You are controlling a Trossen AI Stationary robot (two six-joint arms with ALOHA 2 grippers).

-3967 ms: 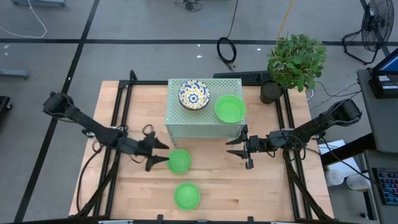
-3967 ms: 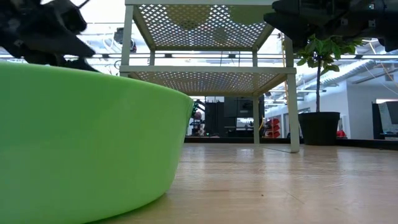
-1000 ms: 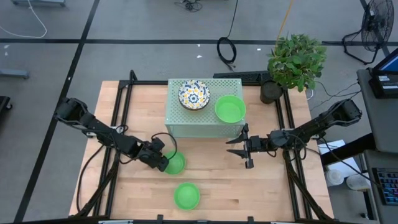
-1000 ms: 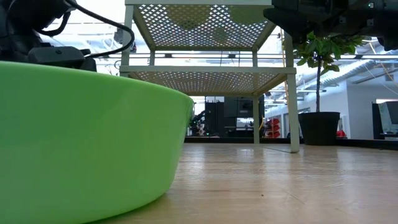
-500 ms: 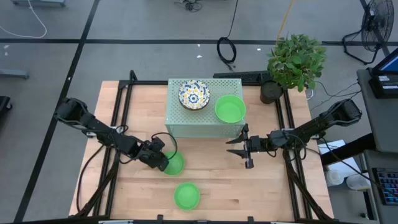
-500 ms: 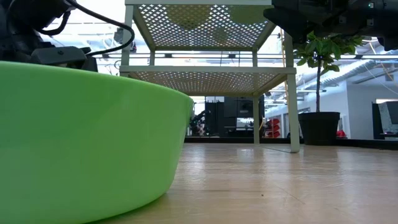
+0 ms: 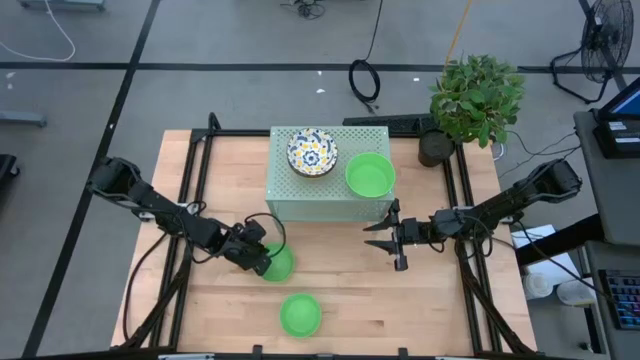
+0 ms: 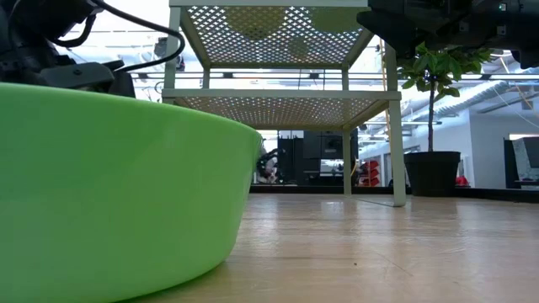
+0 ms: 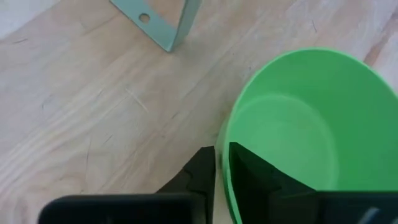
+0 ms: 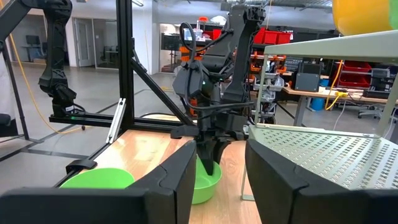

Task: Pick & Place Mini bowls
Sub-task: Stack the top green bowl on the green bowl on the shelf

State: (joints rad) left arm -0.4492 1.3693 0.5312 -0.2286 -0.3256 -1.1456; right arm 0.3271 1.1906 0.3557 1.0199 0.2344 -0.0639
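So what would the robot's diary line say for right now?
left gripper: shut on green bowl rim, on table | right gripper: open, waiting beside stand

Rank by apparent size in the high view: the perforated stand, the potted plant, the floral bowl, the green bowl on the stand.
Largest to smallest:
1. perforated stand
2. potted plant
3. floral bowl and green bowl on the stand: alike, not ranked.
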